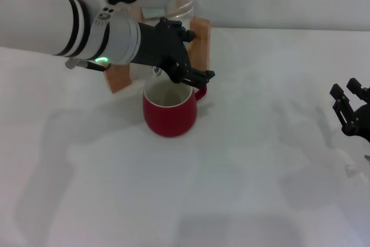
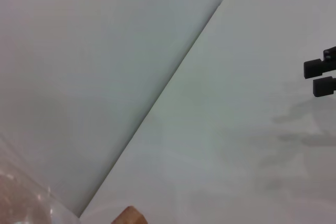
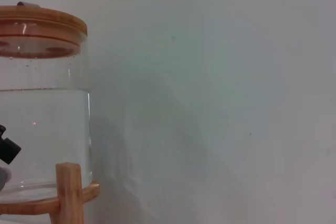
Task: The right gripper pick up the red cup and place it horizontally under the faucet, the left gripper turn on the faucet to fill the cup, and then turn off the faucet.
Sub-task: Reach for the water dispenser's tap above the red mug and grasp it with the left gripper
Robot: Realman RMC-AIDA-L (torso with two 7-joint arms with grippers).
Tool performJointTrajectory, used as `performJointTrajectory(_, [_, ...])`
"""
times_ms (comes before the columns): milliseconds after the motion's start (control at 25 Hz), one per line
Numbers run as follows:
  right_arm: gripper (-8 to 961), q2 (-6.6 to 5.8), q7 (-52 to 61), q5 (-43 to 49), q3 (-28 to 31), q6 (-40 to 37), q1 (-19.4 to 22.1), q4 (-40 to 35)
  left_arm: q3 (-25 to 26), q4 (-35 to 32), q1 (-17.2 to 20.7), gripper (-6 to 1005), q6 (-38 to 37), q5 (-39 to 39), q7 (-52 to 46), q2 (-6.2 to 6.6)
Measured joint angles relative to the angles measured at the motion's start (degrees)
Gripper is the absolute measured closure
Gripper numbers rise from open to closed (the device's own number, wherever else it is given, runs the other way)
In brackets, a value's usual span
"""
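The red cup (image 1: 169, 114) stands upright on the white table, its white inside facing up and its handle toward the back right. Just above its rim hangs my left gripper (image 1: 199, 76), reaching in from the left in front of the wooden stand. It covers most of the faucet (image 1: 156, 71), of which only a small chrome bit shows behind the cup's rim. The claw is open and does not hold the lever. My right gripper (image 1: 347, 99) rests open and empty at the table's right edge, far from the cup.
The clear water jug (image 3: 42, 129) with a wooden lid (image 3: 42, 22) sits on its wooden stand (image 3: 68, 192), partly filled with water. The stand (image 1: 199, 41) is at the back left of the table (image 1: 248, 160), near the wall.
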State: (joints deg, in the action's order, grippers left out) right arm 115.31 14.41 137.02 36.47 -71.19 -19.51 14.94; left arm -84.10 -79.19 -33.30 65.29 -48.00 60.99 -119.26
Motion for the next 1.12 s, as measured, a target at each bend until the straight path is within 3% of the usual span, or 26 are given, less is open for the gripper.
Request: performJointTrajectory(1120, [623,0.0,0.0,0.0,0.0,0.0,-0.4,-0.2,-0.2,-4.3,1.7,125,1.9,1.0,-1.4,-0.01])
